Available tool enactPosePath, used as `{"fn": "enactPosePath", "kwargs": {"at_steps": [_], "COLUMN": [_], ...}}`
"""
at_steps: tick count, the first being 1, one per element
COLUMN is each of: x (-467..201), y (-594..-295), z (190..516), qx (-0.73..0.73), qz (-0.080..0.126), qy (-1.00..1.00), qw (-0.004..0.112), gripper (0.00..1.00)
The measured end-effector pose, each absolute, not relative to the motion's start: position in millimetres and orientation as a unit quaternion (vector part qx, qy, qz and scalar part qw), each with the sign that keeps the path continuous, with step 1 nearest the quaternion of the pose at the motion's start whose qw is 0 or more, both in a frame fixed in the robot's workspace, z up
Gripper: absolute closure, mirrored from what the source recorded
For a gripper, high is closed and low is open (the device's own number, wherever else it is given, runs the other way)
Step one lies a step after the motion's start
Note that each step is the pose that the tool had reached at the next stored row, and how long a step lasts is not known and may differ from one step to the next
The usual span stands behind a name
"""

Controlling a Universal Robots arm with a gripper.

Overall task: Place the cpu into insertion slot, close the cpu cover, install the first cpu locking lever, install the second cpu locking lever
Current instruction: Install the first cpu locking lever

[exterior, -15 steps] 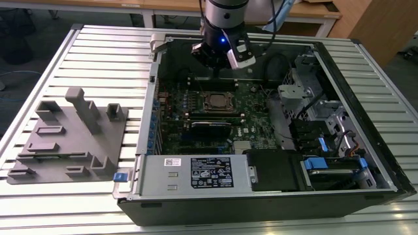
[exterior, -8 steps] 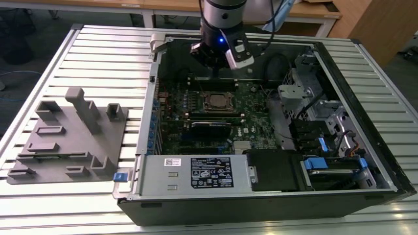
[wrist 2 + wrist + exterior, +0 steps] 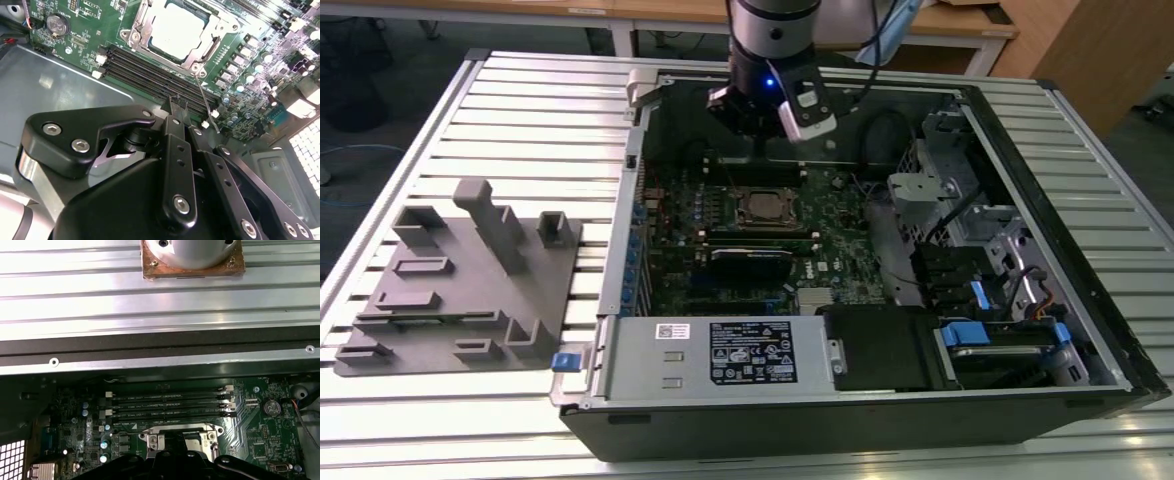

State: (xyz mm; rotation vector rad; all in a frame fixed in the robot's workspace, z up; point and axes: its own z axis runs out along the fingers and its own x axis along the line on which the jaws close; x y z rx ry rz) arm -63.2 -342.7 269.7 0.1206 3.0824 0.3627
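Near the insertion slot [image 3: 134, 37] the claw [image 3: 177, 103] hangs clenched, empty. Seated there, the cpu [image 3: 177, 30] looks light, stiff, fragile; take its edges only

Ribbed metal table [image 3: 520, 110], wooden desks [image 3: 654, 12] behind, grey floor [image 3: 487, 32].

Pale satin metal on the cpu [image 3: 177, 30], shinier silvery steel for the cpu cover [image 3: 144, 21] round it. Glossy green circuit board [image 3: 90, 37]. Ribbed brushed aluminium counter [image 3: 520, 110], matt grey plastic-looking fixture tray [image 3: 480, 300]. Matt black gripper [image 3: 176, 105], shiny screws.
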Motion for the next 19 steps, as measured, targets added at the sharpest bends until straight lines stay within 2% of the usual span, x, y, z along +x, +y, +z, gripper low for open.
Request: {"fn": "enactPosePath", "kwargs": {"at_steps": [19], "x": [-67.6], "y": [-342.6], "z": [269.7], "qx": [0.038], "qz": [0.124], "qy": [0.991], "qw": [0.021], "gripper": [0.89]}}
